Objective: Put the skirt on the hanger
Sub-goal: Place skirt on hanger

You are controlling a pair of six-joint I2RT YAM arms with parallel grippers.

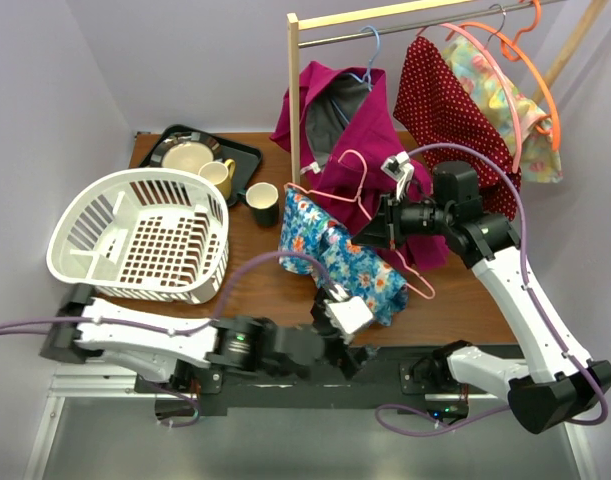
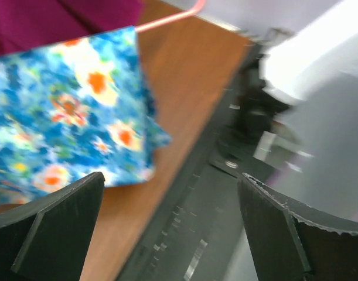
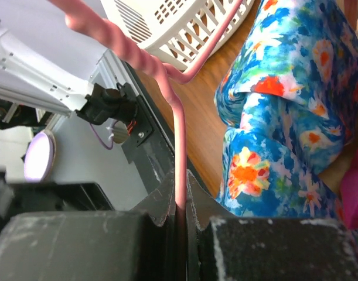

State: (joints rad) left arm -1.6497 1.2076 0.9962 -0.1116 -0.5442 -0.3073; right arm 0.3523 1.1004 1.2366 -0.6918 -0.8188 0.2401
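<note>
The blue floral skirt (image 1: 340, 255) drapes along the pink wire hanger (image 1: 357, 190) above the middle of the wooden table. My right gripper (image 1: 387, 215) is shut on the hanger's wire and holds it up. In the right wrist view the pink hanger (image 3: 179, 129) runs straight between my closed right gripper (image 3: 180, 205), with the skirt (image 3: 284, 117) to its right. My left gripper (image 1: 345, 315) is open and empty at the table's front edge, just below the skirt's lower corner. The left wrist view shows the skirt (image 2: 67, 111) ahead of my left gripper (image 2: 170, 222), not touching it.
A white basket (image 1: 140, 235) stands at the left. Behind it is a black tray (image 1: 245, 155) with dishes, a yellow mug (image 1: 220, 175) and a dark cup (image 1: 263, 203). A clothes rack post (image 1: 293, 100) stands behind, with a magenta garment (image 1: 345, 130), a red dotted dress (image 1: 450, 110) and orange hangers (image 1: 515, 60).
</note>
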